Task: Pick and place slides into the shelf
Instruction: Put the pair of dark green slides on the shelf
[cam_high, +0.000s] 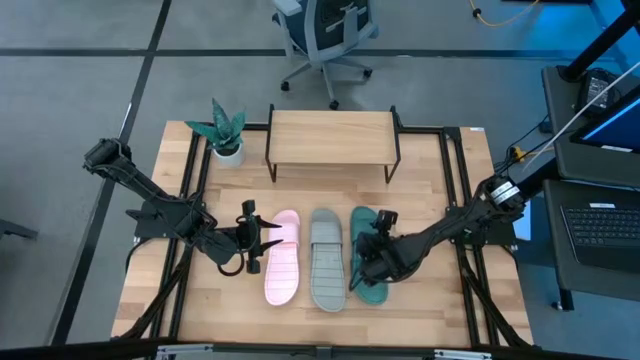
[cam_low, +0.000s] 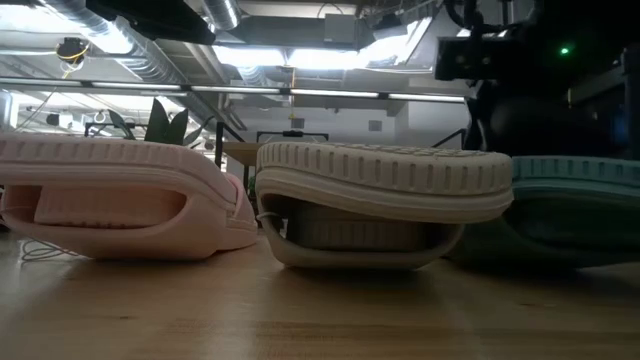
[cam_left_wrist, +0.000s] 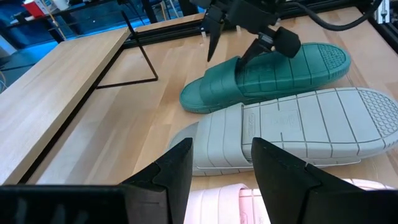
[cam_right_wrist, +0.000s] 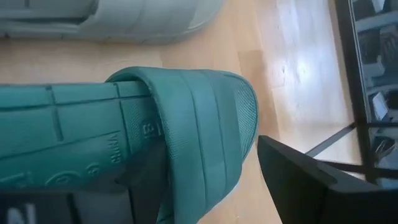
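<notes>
- Table (cam_high: 430, 175): pale wood planks, smooth, with a soft sheen on its right side.
- Shelf (cam_high: 331, 136): the same light wood on top, matt; thin black metal legs.
- Pink slide (cam_high: 282, 256): matt, rubbery-looking foam, sole ribbed.
- Grey slide (cam_high: 326, 260): matt, ribbed sole with grooved lines and a finely stippled end.
- Teal slide (cam_left_wrist: 267, 78): matt, ribbed strap, finely dimpled sole, raised moulded lettering.
- Left gripper (cam_left_wrist: 221, 163) fingers (cam_left_wrist: 177, 171): dark, matt plastic.

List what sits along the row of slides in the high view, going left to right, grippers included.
left gripper → pale pink slide → light grey slide → teal green slide, with the right gripper over it.
</notes>
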